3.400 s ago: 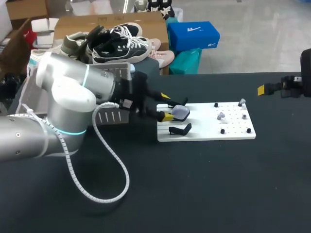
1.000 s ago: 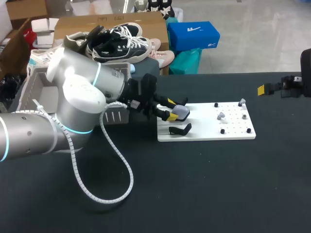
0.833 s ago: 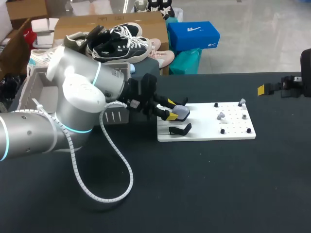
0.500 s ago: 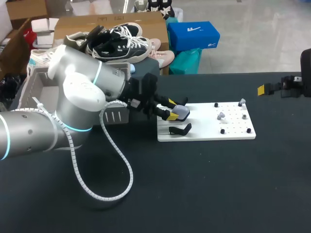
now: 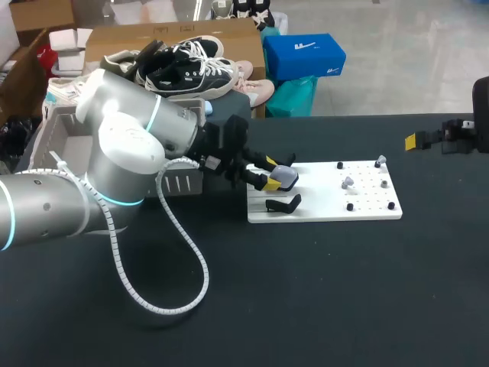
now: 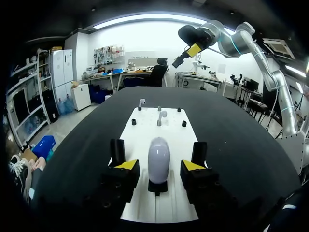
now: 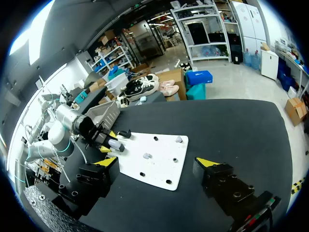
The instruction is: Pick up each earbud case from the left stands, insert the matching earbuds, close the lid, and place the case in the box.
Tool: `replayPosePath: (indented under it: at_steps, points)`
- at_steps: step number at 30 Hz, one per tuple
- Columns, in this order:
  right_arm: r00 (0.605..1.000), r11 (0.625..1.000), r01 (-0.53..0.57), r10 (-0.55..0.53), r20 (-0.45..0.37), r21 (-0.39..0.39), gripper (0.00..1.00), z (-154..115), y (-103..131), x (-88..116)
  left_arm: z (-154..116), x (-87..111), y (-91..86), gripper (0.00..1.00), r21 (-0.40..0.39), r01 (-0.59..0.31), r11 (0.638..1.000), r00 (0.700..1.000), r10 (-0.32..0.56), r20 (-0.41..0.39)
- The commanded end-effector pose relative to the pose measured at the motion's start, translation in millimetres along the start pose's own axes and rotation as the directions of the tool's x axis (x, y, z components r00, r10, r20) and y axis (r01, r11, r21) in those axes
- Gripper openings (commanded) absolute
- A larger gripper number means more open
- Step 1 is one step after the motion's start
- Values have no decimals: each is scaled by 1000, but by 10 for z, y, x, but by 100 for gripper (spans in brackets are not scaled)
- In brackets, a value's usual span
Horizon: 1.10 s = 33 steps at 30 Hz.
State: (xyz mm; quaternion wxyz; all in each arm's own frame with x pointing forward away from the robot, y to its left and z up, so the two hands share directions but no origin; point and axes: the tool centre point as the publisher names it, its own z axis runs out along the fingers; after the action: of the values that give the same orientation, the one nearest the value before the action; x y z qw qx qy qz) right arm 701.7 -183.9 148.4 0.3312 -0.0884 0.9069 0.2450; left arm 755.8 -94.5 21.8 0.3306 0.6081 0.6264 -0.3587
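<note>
Head view: my left gripper is at the far stand on the white board's left end, where the earbud case sits.

Left wrist view: my fingers straddle the case without touching it. It looks light, hard and smooth, so probably slippery. I would pinch its sides squarely, mid-height.

Right wrist view: my right gripper hangs wide and empty, with the board showing between its fingers.

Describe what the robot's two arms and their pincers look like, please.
Both the left arm and right arm are rounded silver-grey tubes with glowing cyan rings at joints. A white ribbed cable hose loops along the left one. The left gripper and right gripper are blocky black, each with two yellow-tipped fingers.
</note>
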Motion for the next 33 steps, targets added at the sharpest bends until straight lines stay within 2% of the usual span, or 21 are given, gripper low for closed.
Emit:
replayPosePath:
  at_steps: [1, 6, 10, 19, 26, 28, 33]
  points:
    - [1000, 1000, 1, -1, -1, -4, 100, -6, -9, 1, -12, -2, -12, 55, -2, 1, 1000, 1000, -1, 1]
    - [1000, 1000, 1, -1, -1, -4, 100, -6, -9, 1, -4, -7, -15, 55, 1, 2, 1000, 1000, -2, -2]
    - [1000, 1000, 1, -1, -1, -4, 100, -6, -9, 1, 4, -3, -4, 50, 5, 6, 1000, 1000, -6, -1]
    - [1000, 1000, 1, -1, -1, -4, 100, -6, -9, 1, 51, 15, -9, 53, 10, 7, 1000, 1000, -7, -10]
    - [1000, 1000, 1, -1, -1, -4, 100, -6, -9, 1, 91, 27, -34, 48, 7, 10, 1000, 1000, -10, -12]
    - [1000, 1000, 1, -1, -1, -4, 100, -6, -9, 1, 94, 27, -39, 40, 8, 9, 1000, 1000, -9, -14]
    - [1000, 1000, 1, -1, -1, -4, 100, -6, -9, 1, 97, 24, -41, 41, 5, 12, 1000, 1000, -12, -11]
